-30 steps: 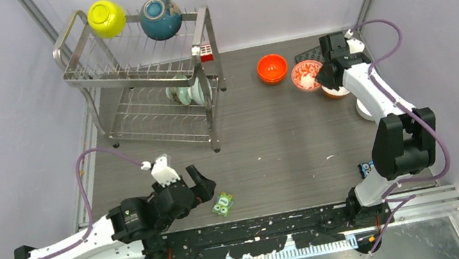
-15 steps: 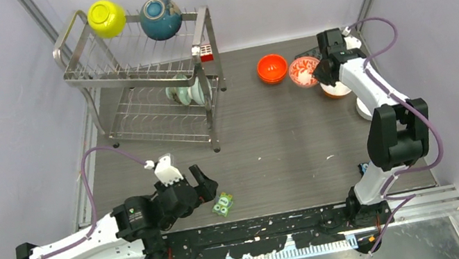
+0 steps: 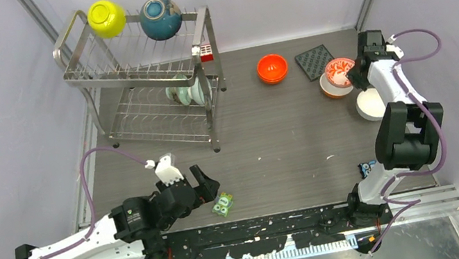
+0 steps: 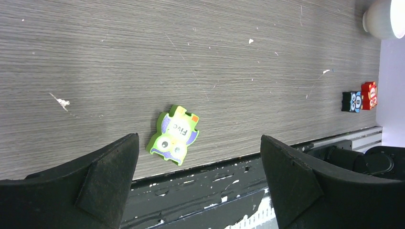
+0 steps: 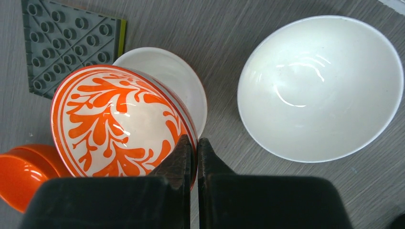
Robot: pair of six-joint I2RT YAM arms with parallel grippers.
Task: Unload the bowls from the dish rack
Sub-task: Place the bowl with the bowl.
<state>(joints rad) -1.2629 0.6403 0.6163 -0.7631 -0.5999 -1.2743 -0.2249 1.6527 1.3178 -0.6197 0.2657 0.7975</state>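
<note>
Right fingers (image 5: 184,155) clamped on flowered bowl (image 5: 114,121) rim, bowl tilted, mouth upward, left fingers (image 4: 107,171) apart

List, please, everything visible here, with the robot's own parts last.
dish rack: 1, steel, far left
yellow-green bowl: 1, top tier, left
teal bowl: 1, top tier, right
pale bowls: unclear, lower tier
red-white block: 1, rack's right end
orange bowls: 2, nested, right of rack
studded mat: 1, dark grey, far right
patterned bowl: 1, white and orange-red, right gripper
lower bowls: white, orange, partly hidden beneath it
white bowl: 1, table's right edge
owl piece: 1, green, near edge
small blocks: 2, blue-black, red, near right
left gripper: open, by owl piece
right gripper: shut on patterned bowl
</note>
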